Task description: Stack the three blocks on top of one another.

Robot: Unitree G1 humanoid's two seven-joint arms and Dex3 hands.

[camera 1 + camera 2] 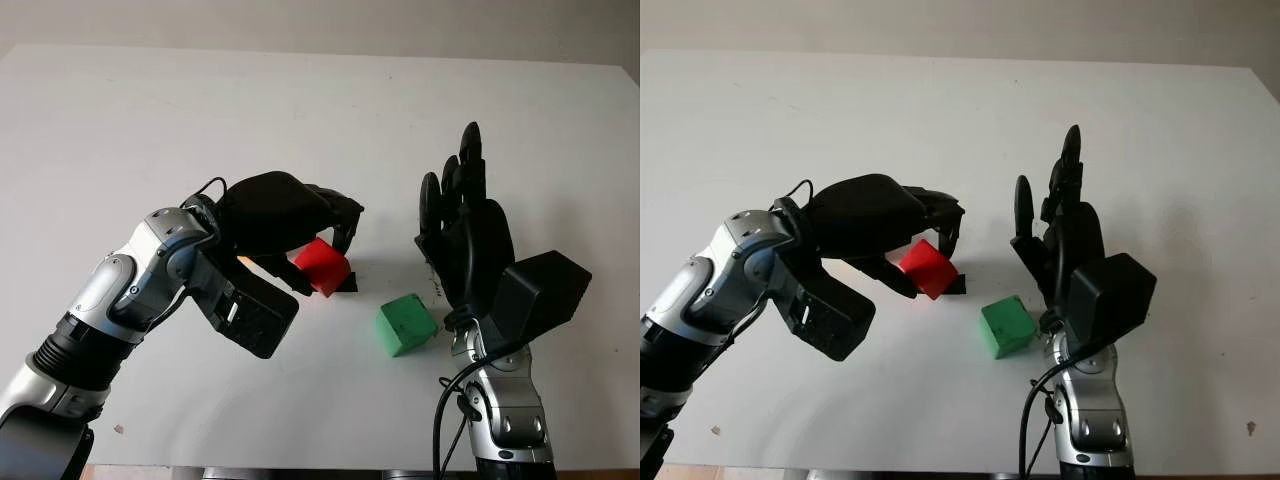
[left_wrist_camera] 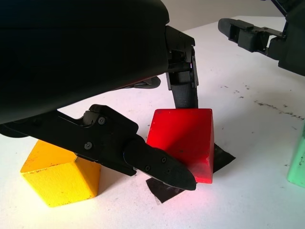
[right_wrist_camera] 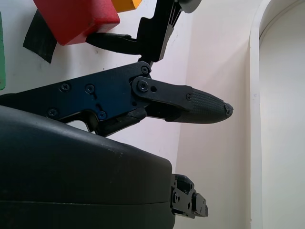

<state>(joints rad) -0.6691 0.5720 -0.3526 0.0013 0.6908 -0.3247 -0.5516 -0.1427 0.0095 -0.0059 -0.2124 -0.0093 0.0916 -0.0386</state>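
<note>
left hand [image 1: 322,232] pinching red block [image 1: 322,266] tilted over black tape, yellow block [image 2: 59,174] just beside; green block [image 1: 405,324] on bench [image 1: 120,130] nr right hand [image 1: 462,225], open, upright

The red block [image 1: 322,266] is a small cube near the middle of the left eye view. It is tilted, with one edge down on a piece of black tape [image 2: 223,156] on the white table. The left hand [image 1: 318,232] has its black fingers closed around it. The green block [image 1: 405,323] is a cube a little below and to the right of the red one, flat on the table, not touching it. The yellow block [image 2: 59,174] sits on the table just beside the red one, under the left hand.
</note>
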